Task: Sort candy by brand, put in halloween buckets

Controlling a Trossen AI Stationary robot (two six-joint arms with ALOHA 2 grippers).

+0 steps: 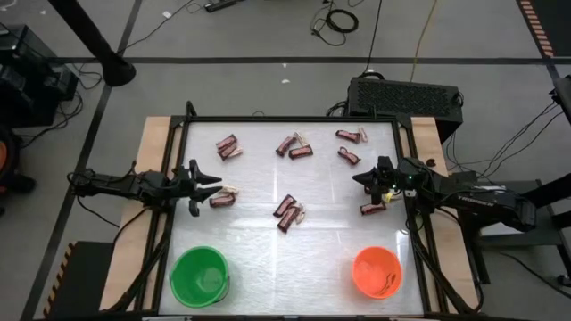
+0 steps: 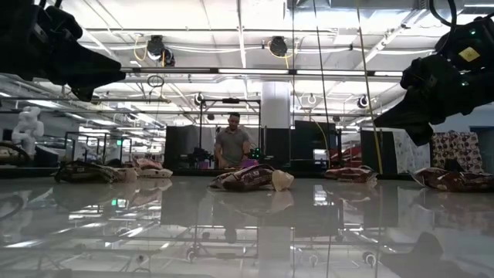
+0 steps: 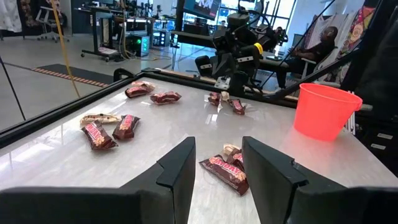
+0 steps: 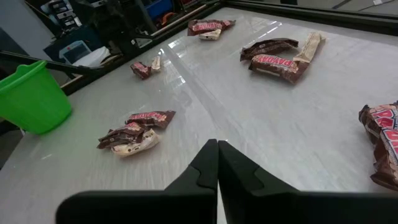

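Note:
Small wrapped candy bars, dark reddish-brown and pale tan, lie in scattered little groups on the white table (image 1: 268,250). The green bucket (image 1: 199,275) stands near the near-left corner, the orange bucket (image 1: 376,272) near the near-right one. My left gripper (image 1: 212,185) is open at the table's left side, with a candy pair (image 3: 227,169) lying just ahead of its fingers. My right gripper (image 4: 217,163) is shut and empty at the right side (image 1: 361,178), above the table. A candy pair (image 1: 373,208) lies just near of it.
Other candy groups lie at the far left (image 1: 228,146), far middle (image 1: 295,145), far right (image 1: 350,135) and centre (image 1: 287,212). A raised dark frame (image 1: 183,156) borders the table. A person (image 2: 231,143) stands in the room far behind.

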